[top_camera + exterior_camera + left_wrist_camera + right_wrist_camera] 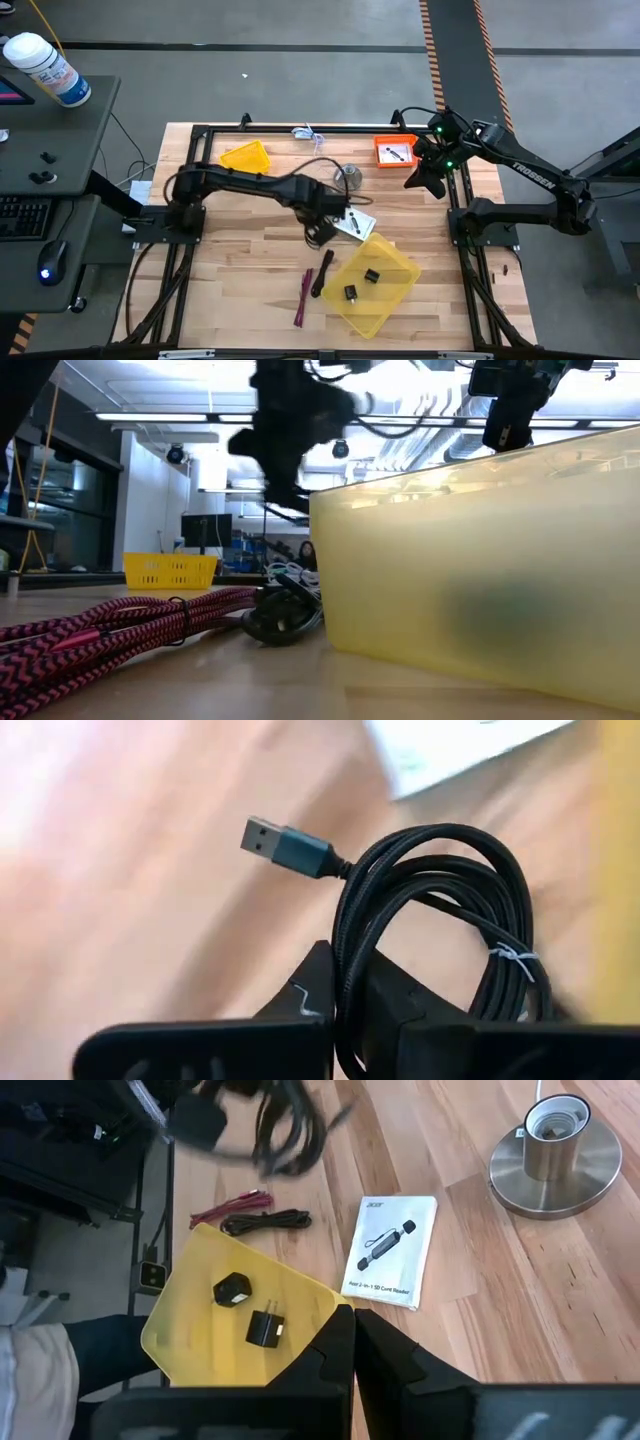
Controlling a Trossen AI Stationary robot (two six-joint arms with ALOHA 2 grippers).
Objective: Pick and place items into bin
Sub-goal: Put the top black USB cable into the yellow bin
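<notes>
High view: worktop (pixel 240 250) seen whole from overhead. I see my left gripper (pixel 322 232) reached out to the middle, just beside the yellow bin (pixel 395 285), with a dark bundle at its tip. Two black cubes (pixel 361 283) lie inside the bin. A white card (pixel 355 224) sits next to the gripper. A maroon cable (pixel 304 297) and a black cable (pixel 323 273) lie on the wood beside the bin. My right gripper (pixel 428 180) waits at the far right edge, by an orange tray (pixel 396 151).

Low view: bin wall fills the right half, and I cannot see into it from here. The maroon cable (pixel 120 622) and black cable (pixel 282 618) show close up, resting on the wood. Both arms are only dark shapes overhead.

Left wrist view: only here do I see the grip itself. The left fingers (pixel 305 1005) are closed on a black cable coil (pixel 440 935), lifted clear of the wood, its USB plug sticking out free.

Right wrist view: right fingers (pixel 385 1345) pressed together, holding nothing. Below them I see the bin (pixel 180 1320) with both cubes (pixel 248 1310), the white card (pixel 388 1250) and a silver metal dome (pixel 556 1160).
</notes>
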